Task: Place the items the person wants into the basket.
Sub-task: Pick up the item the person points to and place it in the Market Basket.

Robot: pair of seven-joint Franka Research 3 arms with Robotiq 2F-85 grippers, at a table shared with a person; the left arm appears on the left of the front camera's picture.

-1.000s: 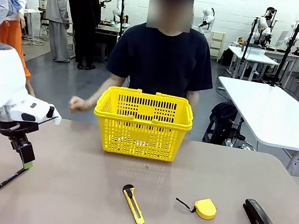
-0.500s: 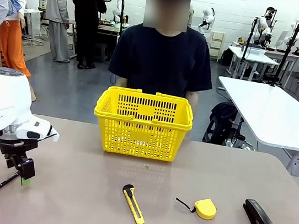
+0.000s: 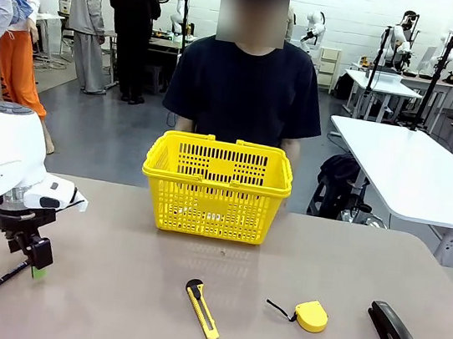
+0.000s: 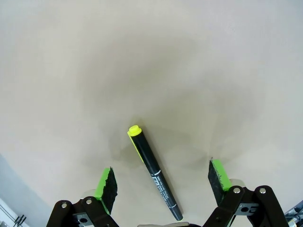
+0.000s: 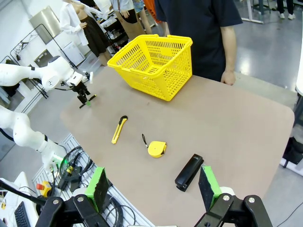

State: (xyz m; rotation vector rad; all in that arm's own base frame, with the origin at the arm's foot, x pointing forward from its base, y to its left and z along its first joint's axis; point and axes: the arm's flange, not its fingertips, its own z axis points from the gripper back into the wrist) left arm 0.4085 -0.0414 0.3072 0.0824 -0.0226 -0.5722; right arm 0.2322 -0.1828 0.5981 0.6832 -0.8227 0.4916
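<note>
Green-padded, your left gripper [image 4: 162, 176] stands spread wide, low over the beige worktop [image 4: 189, 71], jaws astride the thin black pen with yellow tip [image 4: 151, 168], which lies flat, ungrasped. Your right gripper [image 5: 154, 187] hangs equally spread and empty, high above. Farther out: small yellow tape measure [image 3: 310, 315]; bright yellow slotted plastic basket [image 3: 216, 187] before the person in a navy T-shirt [image 3: 250, 89].

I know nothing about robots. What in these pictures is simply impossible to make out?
- Front view: the basket's slotted walls hide whatever lies inside.
- Front view: the left gripper covers the far end of the pen.
- Left wrist view: the pen's lettering is too small to read.
- Front view: the basket hides the hands of the person.
</note>
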